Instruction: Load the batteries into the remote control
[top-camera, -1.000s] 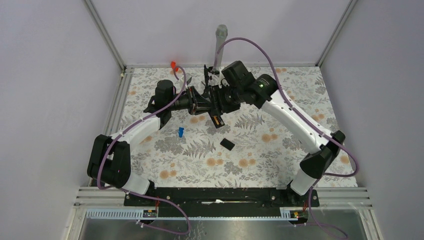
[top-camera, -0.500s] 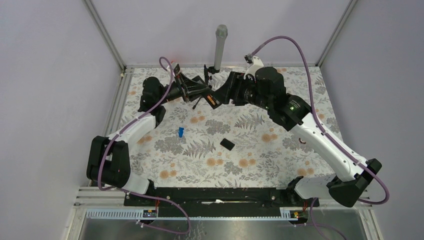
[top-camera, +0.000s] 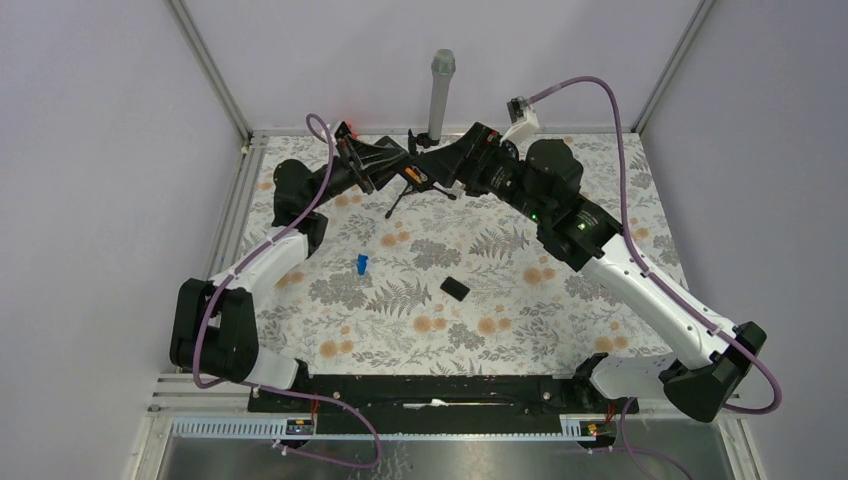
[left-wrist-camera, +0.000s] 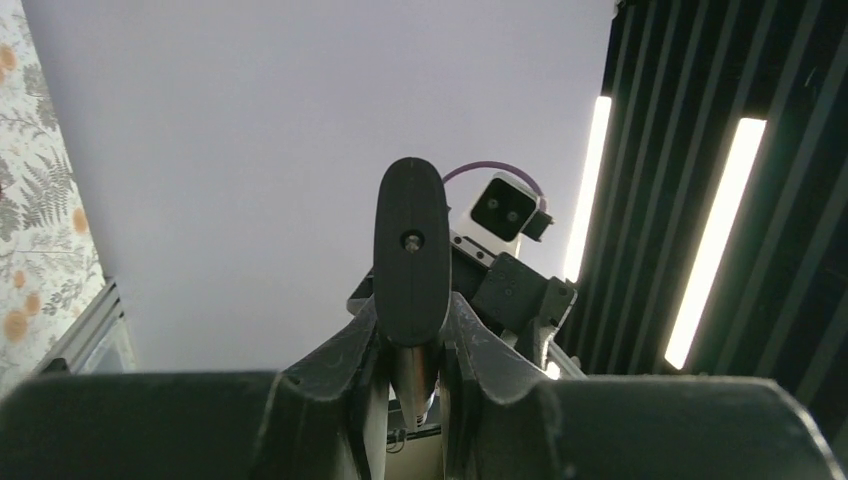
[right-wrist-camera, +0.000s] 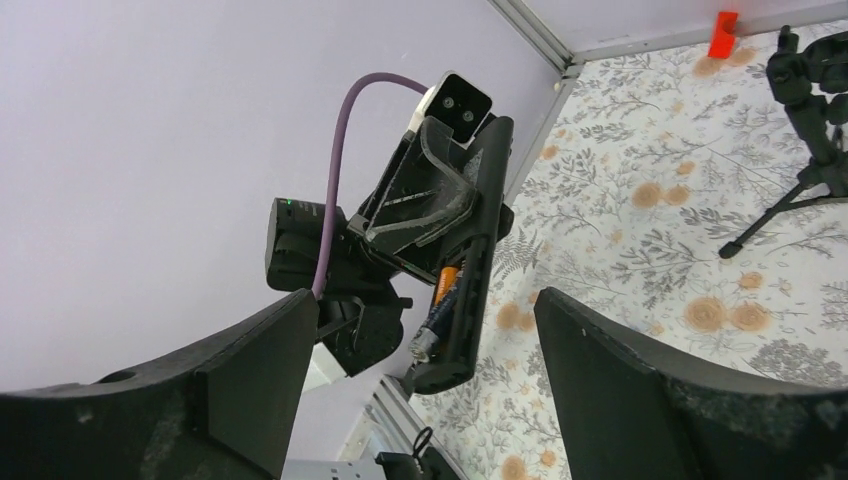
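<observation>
My left gripper is shut on the remote control, a slim black bar held in the air near the back wall. In the left wrist view the remote stands end-on between the left gripper's fingers. In the right wrist view the remote shows its open compartment with an orange-and-dark battery lying in it. My right gripper is open and empty, its fingers wide apart a short way in front of the remote's lower end. It faces the left gripper in the top view.
A small square black cover plate and a small blue piece lie on the floral table. A small black tripod stands near the back, below a grey post. A red tag sits at the back edge.
Both grippers have risen and moved toward the back, the left one carrying the remote. The right arm has swung outward and stretched, its gripper still facing the remote.
</observation>
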